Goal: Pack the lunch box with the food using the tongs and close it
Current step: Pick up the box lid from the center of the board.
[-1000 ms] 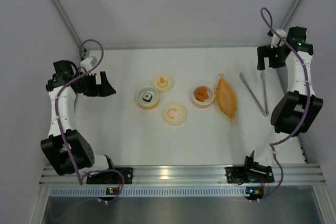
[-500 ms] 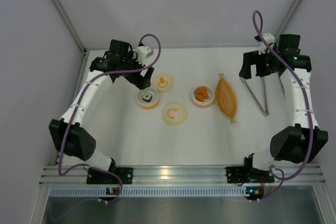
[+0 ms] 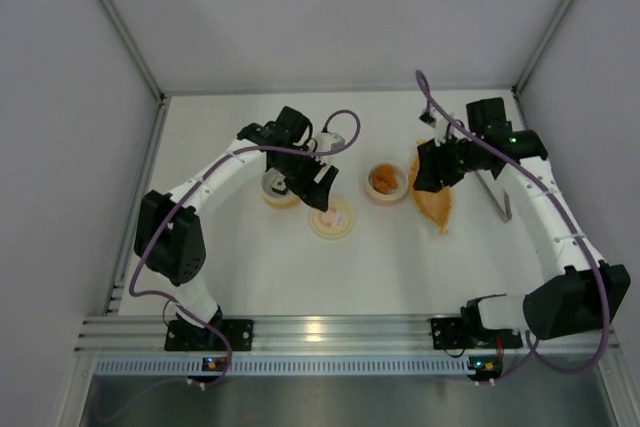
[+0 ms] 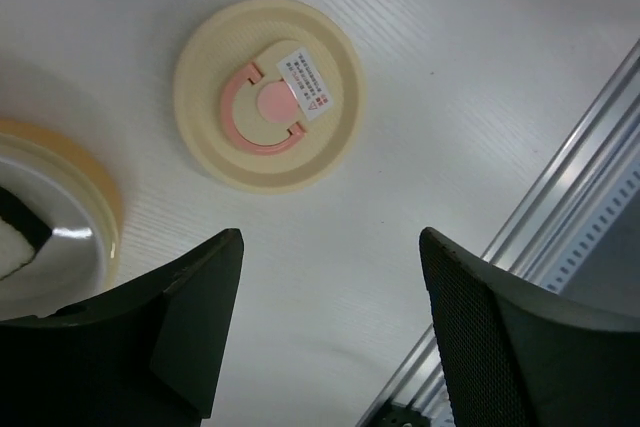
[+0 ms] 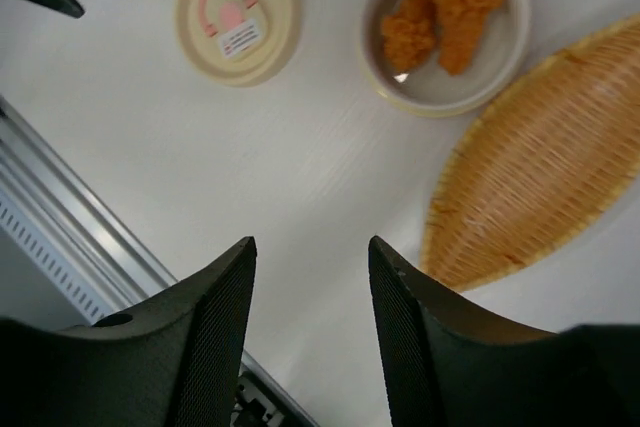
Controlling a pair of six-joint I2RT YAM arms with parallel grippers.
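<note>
Two food chunks [image 5: 465,12] sitting in lunch box [image 5: 430,92]; lid [image 4: 268,95] lying off; tongs [image 3: 500,205] lying unused. Hovering, jaws apart, holding nothing: left gripper [image 4: 330,247], right gripper [image 5: 311,247].

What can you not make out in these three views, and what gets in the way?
- Tongs: top view, partly under the right arm; only the near end and much of one leg show.
- Woven orange tray: right wrist view, cut off by the right edge.
- Orange-rimmed container: left wrist view, cut off by the left edge; contents unclear.
- Lid sticker print: too small to read.
</note>
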